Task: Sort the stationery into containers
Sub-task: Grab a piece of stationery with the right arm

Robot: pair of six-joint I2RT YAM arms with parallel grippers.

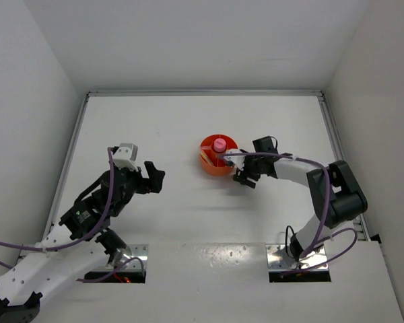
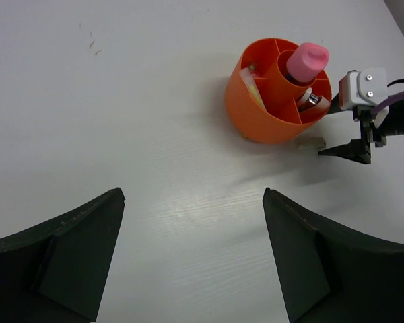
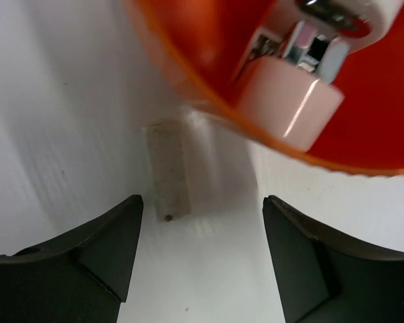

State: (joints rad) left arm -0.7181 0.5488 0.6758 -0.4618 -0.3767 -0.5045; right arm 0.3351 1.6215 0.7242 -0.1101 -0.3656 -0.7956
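Note:
The round orange tub (image 1: 210, 163) stands mid-table; it also shows in the left wrist view (image 2: 252, 114) and in the right wrist view (image 3: 188, 60). A pink-capped tube (image 2: 307, 59) stands in its central well. Cream sticks (image 2: 250, 86) and a pale pink item with a metal clip (image 3: 293, 94) lie in its compartments. A small beige eraser block (image 3: 170, 168) lies on the table against the tub's wall; it shows too in the left wrist view (image 2: 310, 142). My right gripper (image 3: 202, 202) is open and empty just short of the block. My left gripper (image 2: 192, 195) is open and empty, far left of the tub.
White walls enclose the white table (image 1: 188, 128) on three sides. The right arm's wrist (image 2: 367, 94) hangs close to the tub's right side.

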